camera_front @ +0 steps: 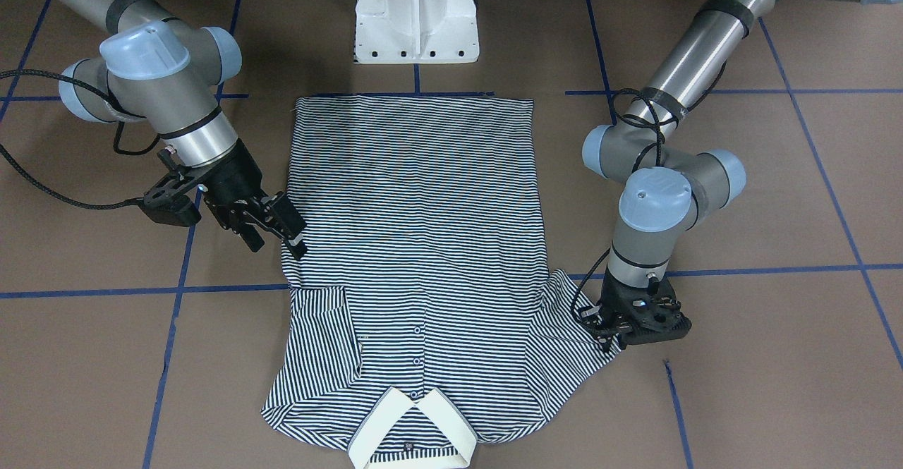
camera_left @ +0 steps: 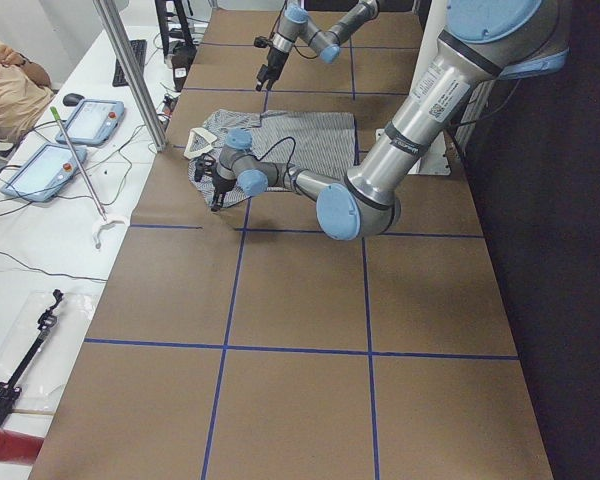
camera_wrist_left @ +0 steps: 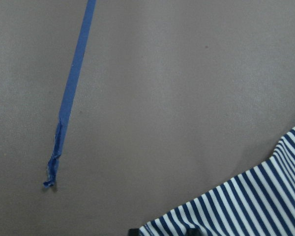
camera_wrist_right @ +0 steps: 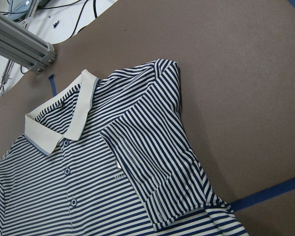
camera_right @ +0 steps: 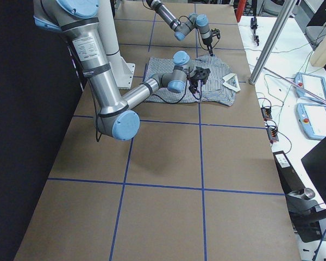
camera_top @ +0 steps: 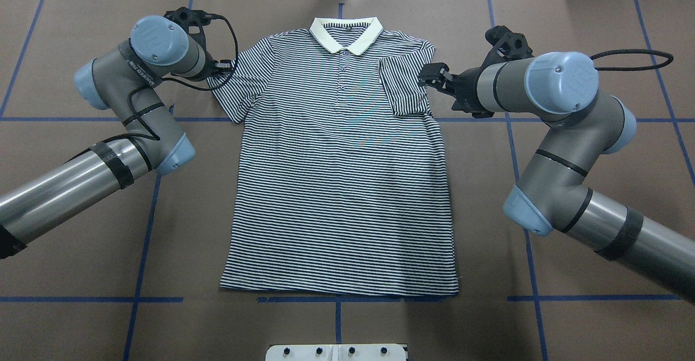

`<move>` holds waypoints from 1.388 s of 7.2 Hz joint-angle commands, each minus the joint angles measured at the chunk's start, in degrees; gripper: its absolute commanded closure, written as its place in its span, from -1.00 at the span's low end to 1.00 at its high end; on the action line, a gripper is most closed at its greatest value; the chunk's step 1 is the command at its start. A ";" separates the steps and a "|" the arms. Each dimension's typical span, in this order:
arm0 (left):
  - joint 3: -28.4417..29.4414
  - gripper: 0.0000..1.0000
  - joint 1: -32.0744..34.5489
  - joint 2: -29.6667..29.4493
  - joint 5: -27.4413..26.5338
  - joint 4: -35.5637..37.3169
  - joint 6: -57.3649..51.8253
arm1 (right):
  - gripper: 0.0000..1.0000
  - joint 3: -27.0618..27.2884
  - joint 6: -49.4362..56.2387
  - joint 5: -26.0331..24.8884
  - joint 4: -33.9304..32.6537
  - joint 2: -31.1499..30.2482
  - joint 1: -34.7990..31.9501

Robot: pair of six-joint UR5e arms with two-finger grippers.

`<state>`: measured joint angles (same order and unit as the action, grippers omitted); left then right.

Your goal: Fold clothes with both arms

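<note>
Front view: polo shirt (camera_front: 416,243) flat on the table (camera_front: 776,384), left gripper (camera_front: 612,338) down on the spread sleeve (camera_front: 575,314); pinching or not, can't tell. Overhead: right gripper (camera_top: 434,76), fingers spread, hangs beside the folded-in sleeve (camera_top: 404,87). Left wrist: mostly table, a corner of the sleeve showing. Take a full bite, lift low, mirror that fold.

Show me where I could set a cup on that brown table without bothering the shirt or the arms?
The table is widest bare at both its ends. Smaller patches flank the lower half of the shirt. It is crowded by the sleeves, where the left tool and the right tool sit.
</note>
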<state>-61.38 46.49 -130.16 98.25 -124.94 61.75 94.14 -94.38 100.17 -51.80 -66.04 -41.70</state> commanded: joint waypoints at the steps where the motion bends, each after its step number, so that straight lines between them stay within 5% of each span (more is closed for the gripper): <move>1: -1.27 1.00 0.09 -0.61 0.36 0.48 0.30 | -1.00 0.08 -0.01 0.02 -0.06 0.30 0.13; 3: -5.84 1.00 -0.34 -2.89 1.85 1.46 7.55 | -1.00 0.08 -0.01 0.11 -0.06 0.39 0.04; 5: 0.25 1.00 -5.69 -10.08 1.34 1.63 14.69 | -1.00 0.08 -0.01 0.11 -0.06 0.47 0.30; 9: 7.69 1.00 -6.06 -10.81 -4.12 -6.72 15.07 | -1.00 -0.01 -0.01 0.02 -0.06 0.30 1.18; 10: 6.81 -0.14 -6.06 -10.73 -3.95 -7.33 16.64 | -1.00 0.07 -0.01 0.11 0.03 0.30 1.18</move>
<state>-54.23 40.45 -140.84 94.46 -131.27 77.14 94.15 -94.41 100.22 -51.82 -65.74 -40.59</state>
